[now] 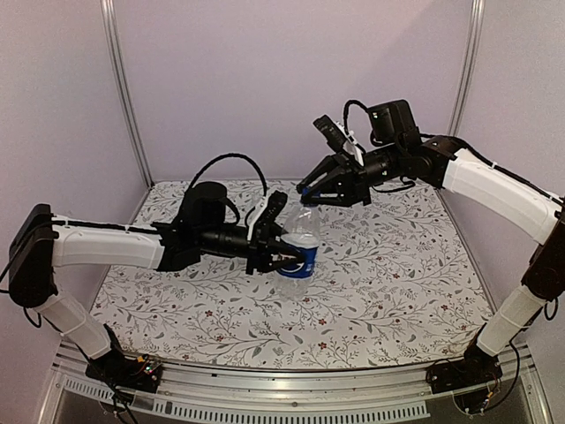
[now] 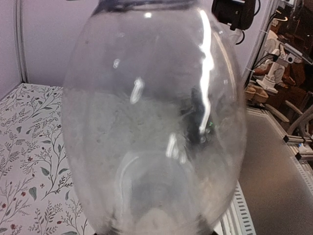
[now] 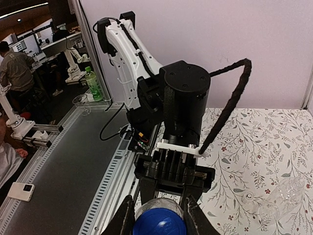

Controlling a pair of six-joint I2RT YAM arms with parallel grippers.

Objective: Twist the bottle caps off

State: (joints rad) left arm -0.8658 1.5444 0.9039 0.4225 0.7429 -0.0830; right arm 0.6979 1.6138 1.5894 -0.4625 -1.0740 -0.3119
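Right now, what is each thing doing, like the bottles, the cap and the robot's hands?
Clear plastic bottle with blue label band: upright, held.
Round bright blue plastic cap: on that bottle, pinched.
Left gripper: shut on the labelled bottle's body.
Right gripper: shut on the blue cap.
Plain clear plastic bottle: lying on the flowery table cover, untouched.

Upright above the desk [image 1: 397, 283], the Pepsi bottle [image 1: 305, 231] is clamped sideways by the left gripper [image 1: 284, 258]; the right gripper [image 1: 309, 196] pinches its top.
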